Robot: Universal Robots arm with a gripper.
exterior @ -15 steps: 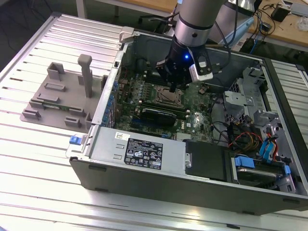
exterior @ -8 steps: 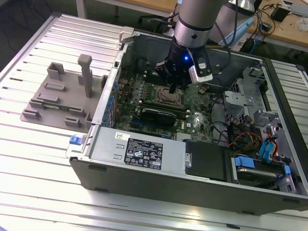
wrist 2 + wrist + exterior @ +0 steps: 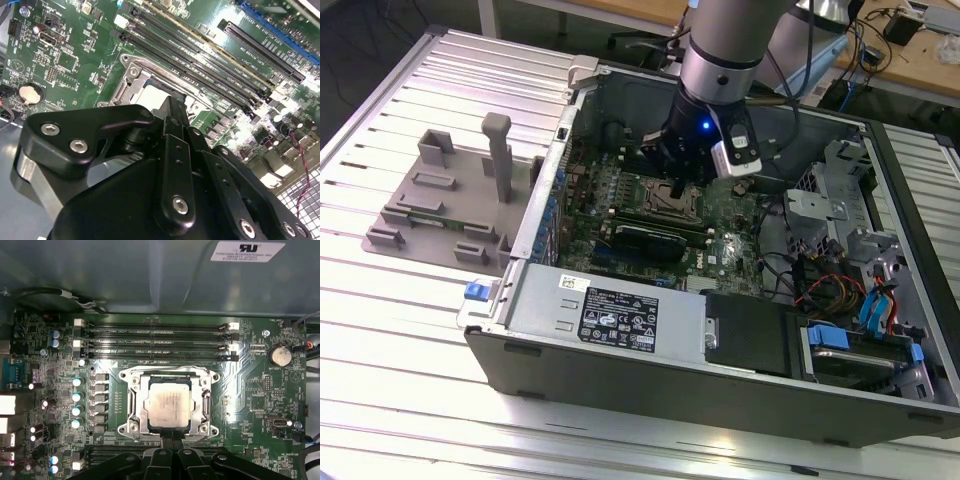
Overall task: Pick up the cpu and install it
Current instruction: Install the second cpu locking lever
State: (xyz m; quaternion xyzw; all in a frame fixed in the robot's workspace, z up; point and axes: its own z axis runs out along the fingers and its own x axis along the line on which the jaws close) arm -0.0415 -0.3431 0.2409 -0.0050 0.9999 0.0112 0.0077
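Motherboard [image 3: 660, 215] lies flat inside an open computer case [image 3: 720, 330] on a slatted metal desk [image 3: 410, 340] in the exterior view, where the arm [image 3: 725, 60] reaches down from twelve o'clock and its claw [image 3: 677, 188] hangs just above the socket [image 3: 665, 200] near the board's middle. A grey plastic fixture [image 3: 445, 200] sits on the desk at nine o'clock from the case, well apart from the arm. In the second wrist view the black claw [image 3: 170, 112] stands at six o'clock, its fingers drawn together into a narrow tip right over the socket's metal frame [image 3: 131, 82], beside a pale patch of the cpu [image 3: 150, 95]; memory slots [image 3: 200, 55] run at one o'clock from it. In the first wrist view the cpu [image 3: 167, 402] lies seated square inside the socket frame [image 3: 135, 412], silver top up, with the closed, empty claw tips [image 3: 172, 442] at six o'clock from it, just at the frame's edge.
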